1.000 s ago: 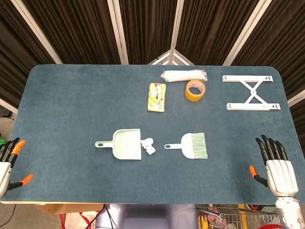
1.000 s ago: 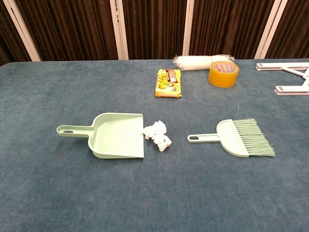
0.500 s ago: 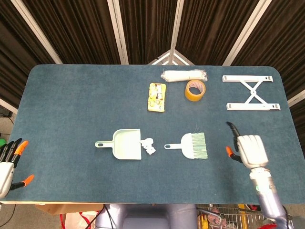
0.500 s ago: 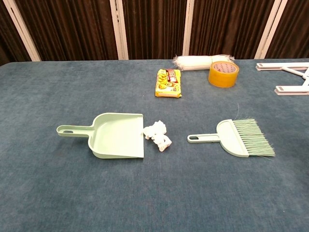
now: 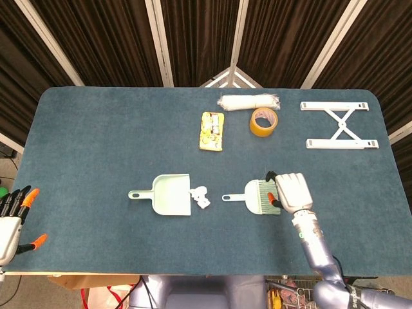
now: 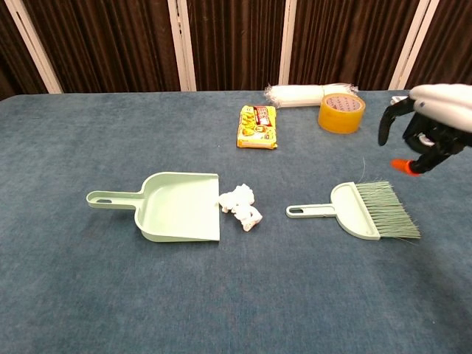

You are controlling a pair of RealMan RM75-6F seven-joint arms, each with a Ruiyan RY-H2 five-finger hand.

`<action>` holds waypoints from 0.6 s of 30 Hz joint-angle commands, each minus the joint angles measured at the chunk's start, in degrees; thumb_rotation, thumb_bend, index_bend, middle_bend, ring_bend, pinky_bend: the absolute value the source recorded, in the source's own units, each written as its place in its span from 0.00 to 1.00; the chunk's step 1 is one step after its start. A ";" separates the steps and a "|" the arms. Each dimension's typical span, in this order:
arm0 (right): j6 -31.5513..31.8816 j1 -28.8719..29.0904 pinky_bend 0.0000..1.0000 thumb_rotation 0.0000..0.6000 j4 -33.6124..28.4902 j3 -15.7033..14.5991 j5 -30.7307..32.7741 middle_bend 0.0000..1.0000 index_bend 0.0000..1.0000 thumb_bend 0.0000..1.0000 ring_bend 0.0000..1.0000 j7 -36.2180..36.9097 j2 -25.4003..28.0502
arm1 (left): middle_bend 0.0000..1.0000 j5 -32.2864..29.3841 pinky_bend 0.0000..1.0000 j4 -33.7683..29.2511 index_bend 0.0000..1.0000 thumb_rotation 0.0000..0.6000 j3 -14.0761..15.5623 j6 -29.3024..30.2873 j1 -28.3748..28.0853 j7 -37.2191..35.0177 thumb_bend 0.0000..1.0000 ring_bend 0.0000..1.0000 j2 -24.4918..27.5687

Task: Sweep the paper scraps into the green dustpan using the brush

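Observation:
The green dustpan (image 5: pixel 172 194) (image 6: pixel 181 206) lies flat mid-table, handle to the left, mouth to the right. White paper scraps (image 5: pixel 199 196) (image 6: pixel 242 206) sit on the cloth just outside its mouth. Right of them lies the green brush (image 5: pixel 257 196) (image 6: pixel 365 210), handle pointing at the scraps. My right hand (image 5: pixel 290 191) (image 6: pixel 428 125) hovers above the bristle end, fingers hanging down and apart, holding nothing; the chest view shows a clear gap between it and the brush. My left hand (image 5: pixel 9 222) stays off the table's near left corner, fingers spread and empty.
At the back stand a yellow snack packet (image 5: pixel 212 131), a roll of tape (image 5: pixel 264 122) and a white wrapped bundle (image 5: pixel 249 102). A white folding stand (image 5: pixel 341 125) lies at the back right. The table (image 5: pixel 96 141) is covered in blue cloth.
My right hand has travelled from the table's near right edge leftwards to above the brush bristles. The left hand, dustpan, scraps and brush have stayed put.

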 commanded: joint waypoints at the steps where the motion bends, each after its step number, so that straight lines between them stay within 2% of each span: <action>1: -0.15 1.37 0.78 1.00 1.18 -0.96 1.75 0.84 0.44 0.36 0.91 -1.97 -2.25 | 0.00 -0.12 0.00 0.02 0.00 1.00 0.01 -0.18 -0.07 0.11 0.00 0.00 0.00; 9: 0.31 3.99 0.78 1.00 5.32 -2.43 4.63 0.84 0.44 0.36 0.91 -5.21 -8.87 | 0.00 -0.62 0.00 -0.14 0.00 1.00 -0.02 -1.01 -0.44 0.16 0.00 0.00 0.09; 18: 0.05 6.06 0.78 1.00 9.88 -3.19 7.02 0.84 0.44 0.36 0.91 -6.73 -13.97 | 0.00 -1.14 0.00 -0.15 0.00 1.00 -0.16 -1.50 -0.70 0.28 0.00 0.00 0.16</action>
